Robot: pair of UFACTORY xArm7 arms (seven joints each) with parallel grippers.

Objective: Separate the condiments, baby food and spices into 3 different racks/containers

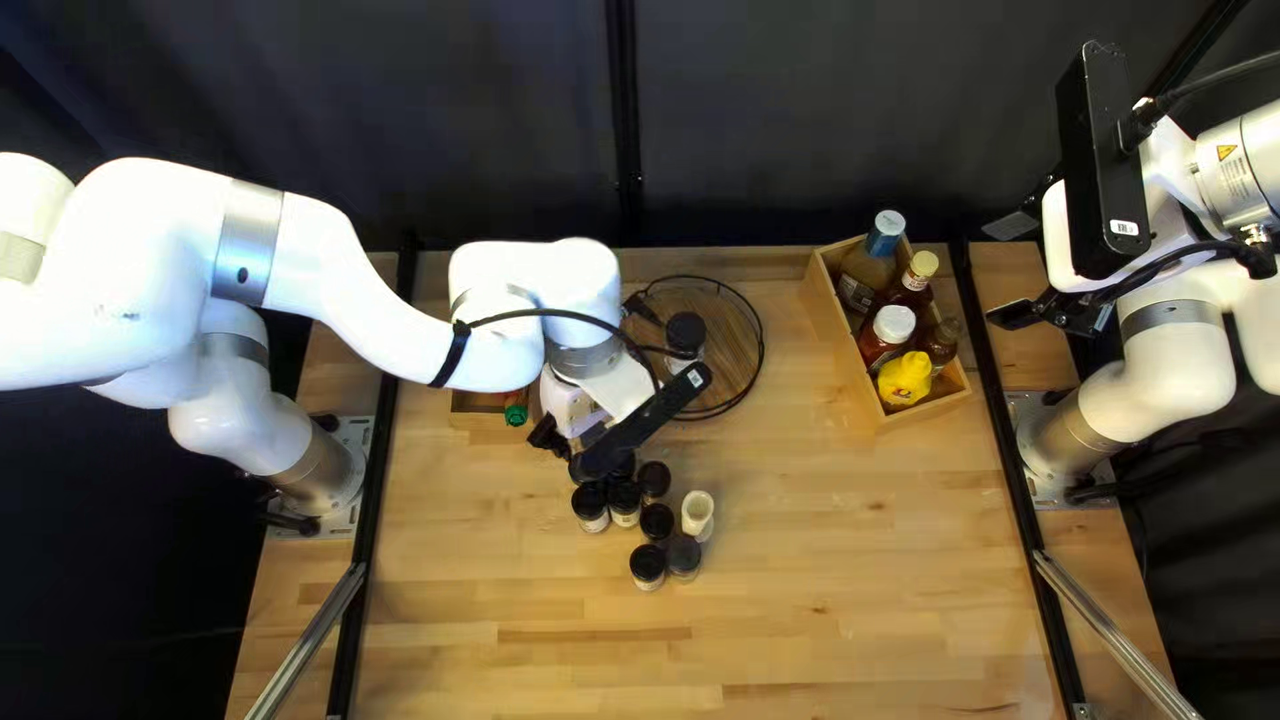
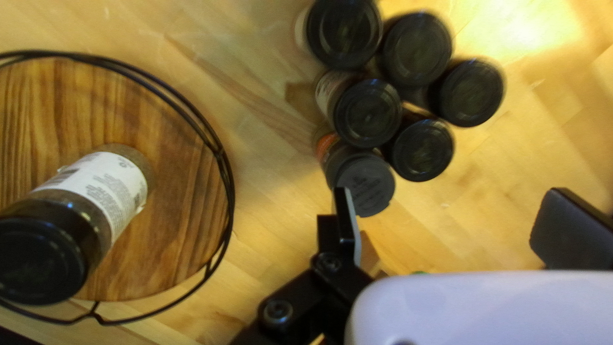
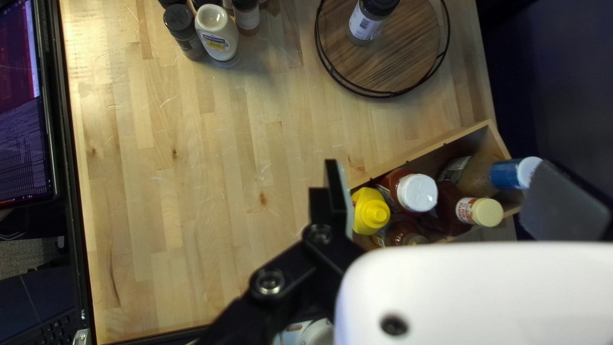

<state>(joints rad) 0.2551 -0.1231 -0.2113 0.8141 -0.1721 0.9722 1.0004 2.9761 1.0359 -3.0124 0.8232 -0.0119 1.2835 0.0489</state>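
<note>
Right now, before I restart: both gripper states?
Left gripper: open, holding nothing.
Right gripper: open, holding nothing.

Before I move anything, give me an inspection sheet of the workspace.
Surface: wood table, no spills seen
Spices: black-capped jars clustered on the table; one more jar stands on the round tray
Condiments: five bottles in the wooden box; cream-colored bottle beside the cluster
Second box: mostly hidden by the left arm, green cap showing
Clutter: nothing seen
Left hand: open, empty, over the table
Right hand: open, empty
Cables: black cable along the left arm's wrist, another at the right's
Surroundings: dark curtain behind; screen past the table's edge
</note>
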